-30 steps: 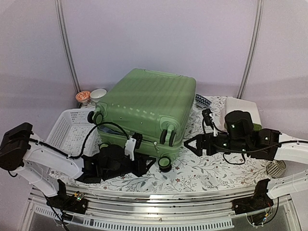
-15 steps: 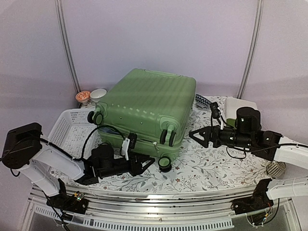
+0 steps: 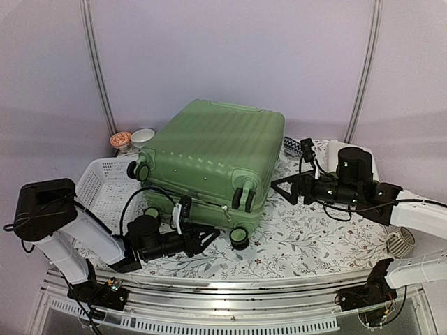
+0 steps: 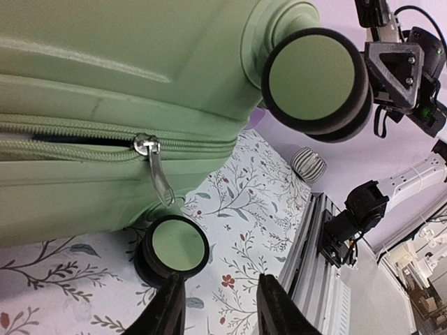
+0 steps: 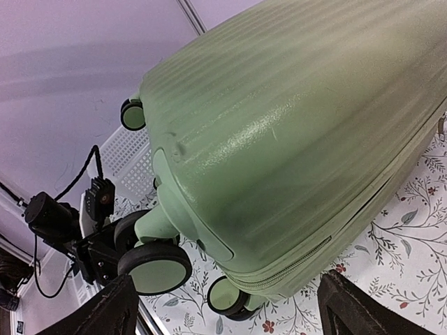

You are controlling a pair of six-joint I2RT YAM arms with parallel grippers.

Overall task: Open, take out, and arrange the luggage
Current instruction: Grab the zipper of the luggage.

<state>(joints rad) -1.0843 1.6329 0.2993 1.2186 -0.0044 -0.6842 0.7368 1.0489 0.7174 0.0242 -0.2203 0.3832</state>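
The luggage [image 3: 209, 157] is lying flat on the flowered tablecloth [image 3: 307, 234] at the middle of the table, its ribbed shell facing up and its wheels pointing toward 6 o'clock. The left gripper [image 3: 208, 239] is hovering low at about 7 o'clock from the case, just beside the near bottom wheel [image 4: 180, 246]; its fingers [image 4: 167, 310] are standing partly apart and gripping nothing. In the left wrist view the zipper pull [image 4: 159, 174] is hanging from the seam above that wheel, with a thin dark gap showing along the zip on one side of the slider. The right gripper [image 3: 281, 187] is hanging at 3 o'clock from the case, near its side but not touching it, its jaws spread wide and empty. A white basket [image 3: 105, 185] is sitting at 9 o'clock, just beside the luggage.
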